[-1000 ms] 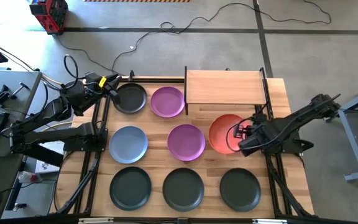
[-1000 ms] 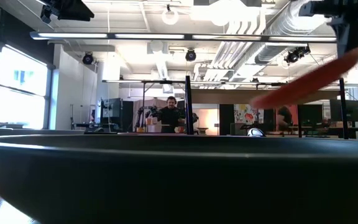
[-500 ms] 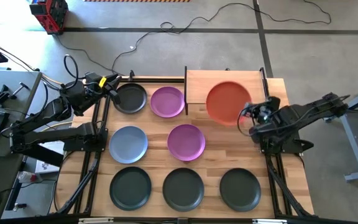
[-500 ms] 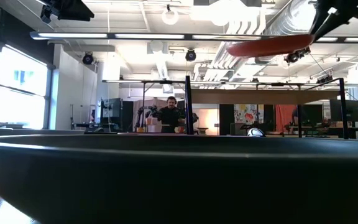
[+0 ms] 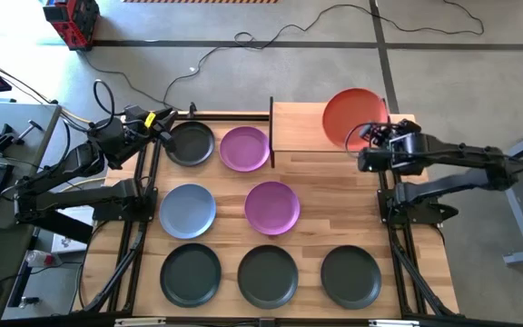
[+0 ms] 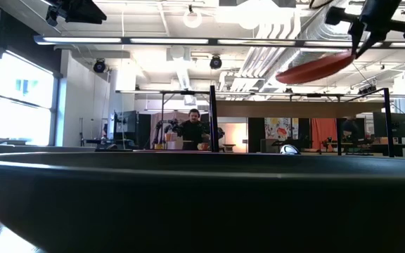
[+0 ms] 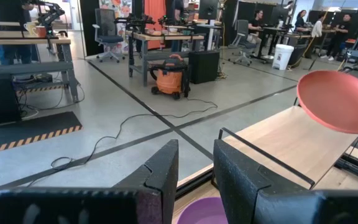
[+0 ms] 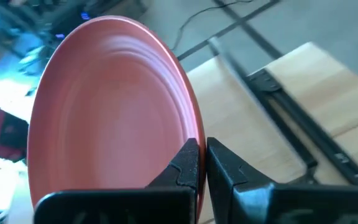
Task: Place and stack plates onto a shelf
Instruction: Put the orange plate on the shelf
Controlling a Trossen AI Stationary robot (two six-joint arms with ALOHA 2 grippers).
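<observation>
The right gripper (image 5: 368,138) pinched the rim of one round orange-red plate (image 5: 353,116) above the light-wood shelf's (image 5: 302,127) right end. Seven plates lay on the plank table (image 5: 311,227) (four dark, two purple, one blue-grey). The left gripper (image 7: 194,168), slightly parted, held nothing.

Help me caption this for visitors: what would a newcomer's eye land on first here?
First, the orange-red plate, pinched at its rim by the right gripper and held tilted in the air above the far right corner of the shelf. Next, the seven plates laid out on the tabletop: three dark ones along the near edge, two purple, one pale blue and one more dark. The left gripper waits by the far left dark plate.
</observation>
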